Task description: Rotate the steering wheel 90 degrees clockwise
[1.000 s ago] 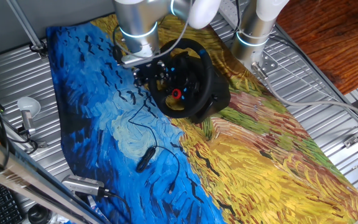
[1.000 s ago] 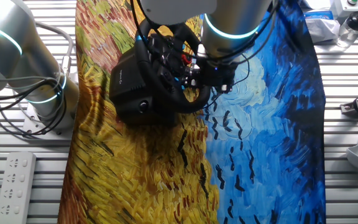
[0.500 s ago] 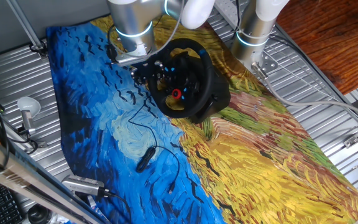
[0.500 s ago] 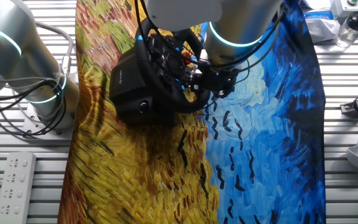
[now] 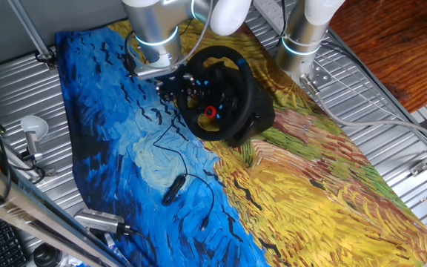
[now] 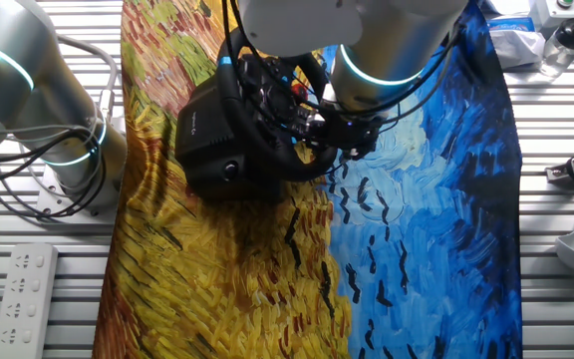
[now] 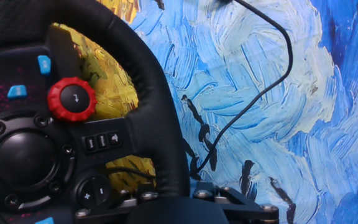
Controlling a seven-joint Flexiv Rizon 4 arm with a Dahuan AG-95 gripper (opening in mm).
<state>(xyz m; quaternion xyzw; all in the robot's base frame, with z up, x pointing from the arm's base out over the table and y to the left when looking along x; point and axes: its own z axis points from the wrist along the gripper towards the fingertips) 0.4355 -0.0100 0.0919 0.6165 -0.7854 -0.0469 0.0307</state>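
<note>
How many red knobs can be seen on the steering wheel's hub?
1. The single red knob sits on the hub of the steering wheel, just inside the rim and above a row of small black buttons. The arm covers part of the hub, so others may be hidden.

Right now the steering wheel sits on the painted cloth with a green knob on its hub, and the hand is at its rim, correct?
Not quite: the knob on the steering wheel is red, not green, as the hand view shows. The rest stands: the wheel sits on the painted cloth, with the hand at its rim.
</note>
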